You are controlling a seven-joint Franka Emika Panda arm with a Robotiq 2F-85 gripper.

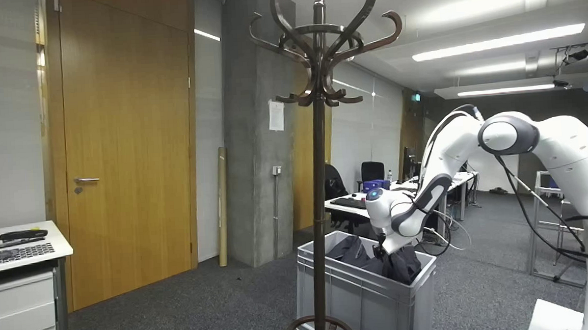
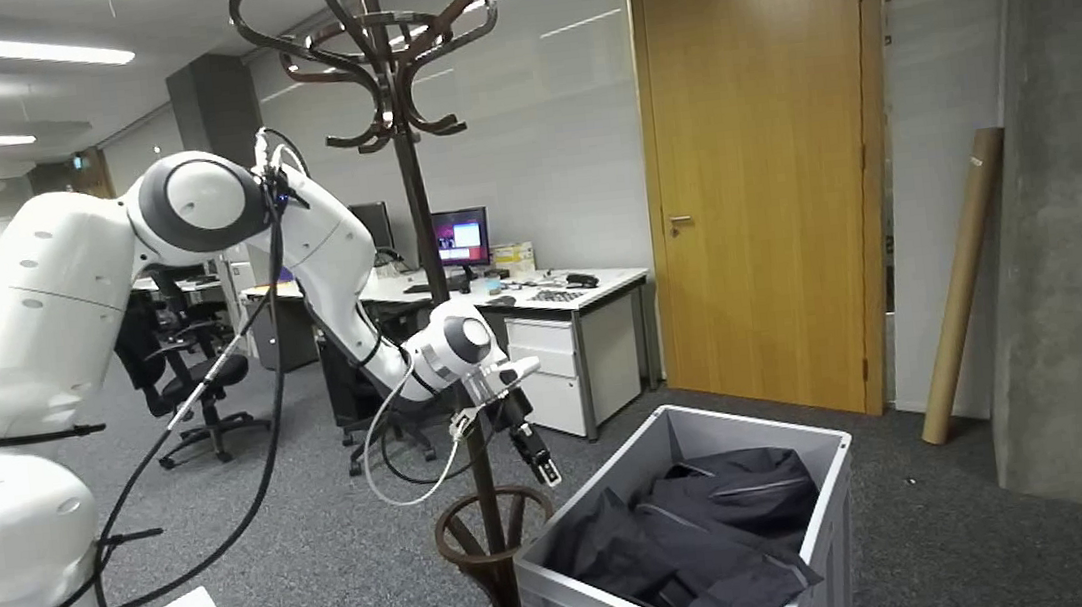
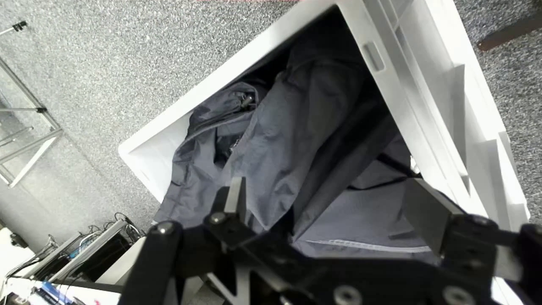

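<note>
Watching the wrist view, you see the gripper [image 3: 329, 195], fingers [image 3: 234, 197] spread, dark fabric [image 3: 292, 140] in the crate [image 3: 394, 89] toward eleven o'clock; only an exterior view shows the lit monitor [image 2: 461, 238], its screen illegible.

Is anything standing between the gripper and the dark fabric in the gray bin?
Nothing visible does. In the wrist view, the open gripper faces the dark fabric directly, through the open top of the gray bin; the coat stand is outside it.

In wrist view, cloth [image 3: 275, 144] in crate [image 3: 404, 110] lies beyond my fingers [image 3: 237, 198]. In an ext. view, rack [image 2: 418, 216] is L of crate; door [image 2: 768, 169] behind, w/ tube [image 2: 966, 289] R of door.
</note>
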